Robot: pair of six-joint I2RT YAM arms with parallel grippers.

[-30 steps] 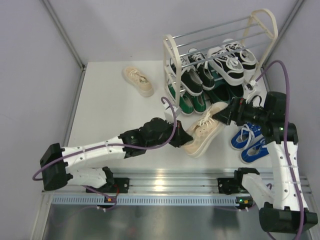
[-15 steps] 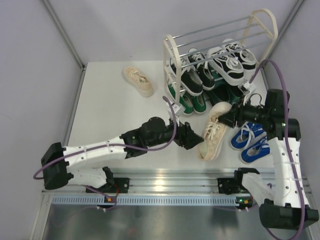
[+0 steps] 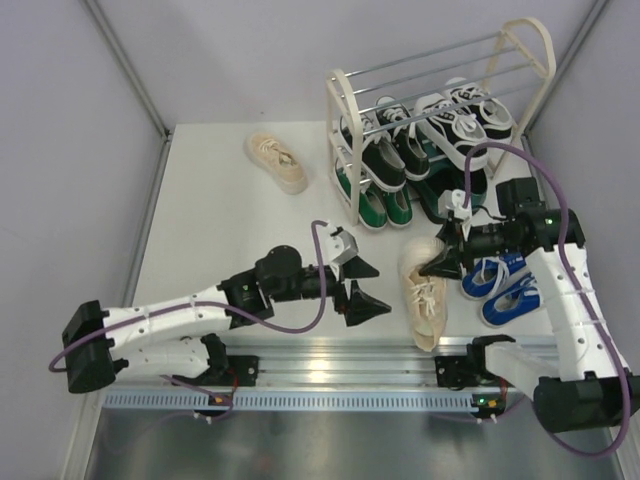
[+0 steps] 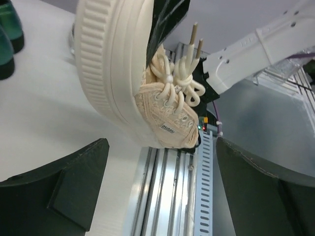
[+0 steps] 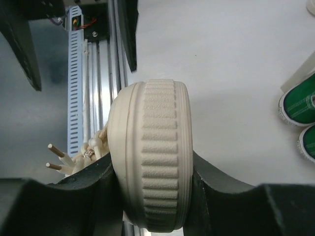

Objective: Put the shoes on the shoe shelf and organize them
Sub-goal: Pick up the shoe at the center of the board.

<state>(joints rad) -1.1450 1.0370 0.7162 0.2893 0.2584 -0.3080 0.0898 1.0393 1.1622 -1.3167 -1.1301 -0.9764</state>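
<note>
Grasping one end of the cream sneaker (image 3: 424, 295), the right claw (image 3: 447, 262) is clenched; just beside it, the left claw (image 3: 368, 288) gapes wide, holding nothing.

Cream sneaker (image 3: 425, 300) tipped sideways — its mate (image 3: 277, 162) flat, left of shelf (image 3: 338, 75).

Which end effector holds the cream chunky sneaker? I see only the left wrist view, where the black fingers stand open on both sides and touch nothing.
Observer: The right end effector grips the cream chunky sneaker at its ribbed end, with one finger on each side.
Operator: Where is the partner of this sneaker?
Observer: The second cream sneaker lies alone on the white table, to the left of the shoe shelf with cream arched ends and silver rods.
</note>
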